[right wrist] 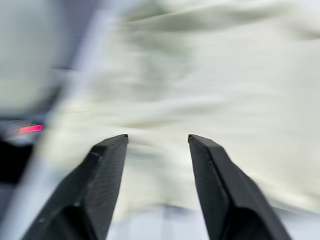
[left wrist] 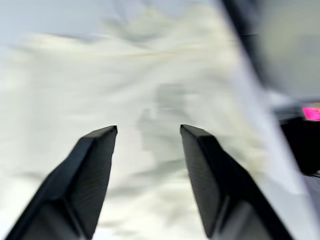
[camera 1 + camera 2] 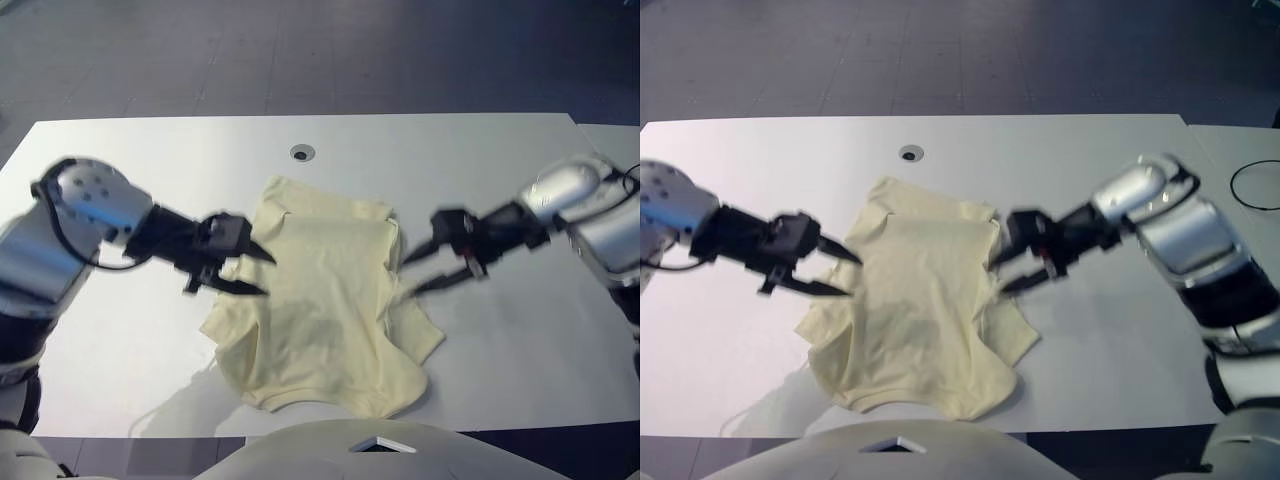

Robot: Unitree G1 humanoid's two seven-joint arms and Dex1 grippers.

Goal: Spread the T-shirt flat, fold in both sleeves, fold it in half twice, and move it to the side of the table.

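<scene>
A pale yellow T-shirt (image 3: 320, 310) lies rumpled in the middle of the white table (image 3: 130, 340), partly folded over itself. My left gripper (image 3: 262, 273) hovers at the shirt's left edge, open, with nothing between its fingers. My right gripper (image 3: 412, 274) hovers at the shirt's right edge, also open and empty. In the left wrist view the two dark fingers (image 2: 87, 172) stand apart over the T-shirt (image 2: 150, 90). The right wrist view shows its fingers (image 1: 102, 175) spread above the T-shirt (image 1: 225, 75).
A small round hole (image 3: 302, 153) sits in the table behind the shirt. Bare table surface lies to the left, right and back of the shirt. The table's front edge runs just below the shirt's collar. Dark floor surrounds the table.
</scene>
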